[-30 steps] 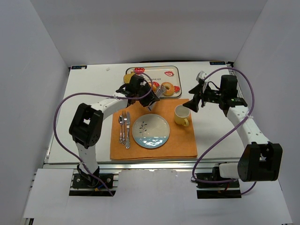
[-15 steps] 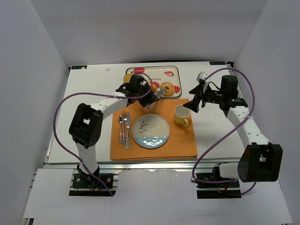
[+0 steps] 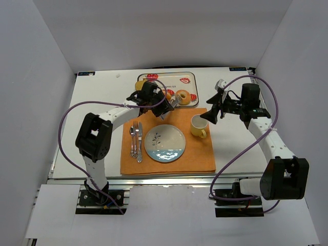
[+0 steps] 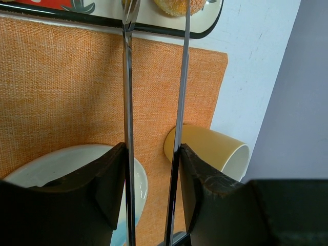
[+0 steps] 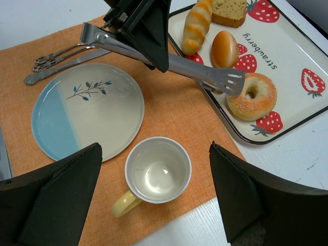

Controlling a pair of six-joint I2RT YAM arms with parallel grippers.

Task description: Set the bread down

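Observation:
The bread (image 3: 183, 96) is a golden ring with a centre hole, lying on the strawberry tray (image 3: 166, 79); it also shows in the right wrist view (image 5: 251, 96) and at the top edge of the left wrist view (image 4: 171, 6). My left gripper (image 3: 160, 104) (image 4: 151, 154) is shut on metal tongs (image 5: 205, 74) (image 4: 128, 77). The tong arms stand apart, and their tips are at the bread's near-left side. My right gripper (image 3: 212, 110) (image 5: 154, 154) is open and empty above the yellow cup (image 5: 158, 169).
An orange placemat (image 3: 195, 154) holds a white-and-blue plate (image 3: 164, 143), the cup (image 3: 198, 125) and cutlery (image 3: 136, 141). The tray (image 5: 297, 56) also carries a long striped bread (image 5: 196, 23), a round orange bun (image 5: 225, 48) and a brown slice (image 5: 228, 10).
My right gripper has stayed almost where it was. The left arm, the tongs and the bread stay almost where they were.

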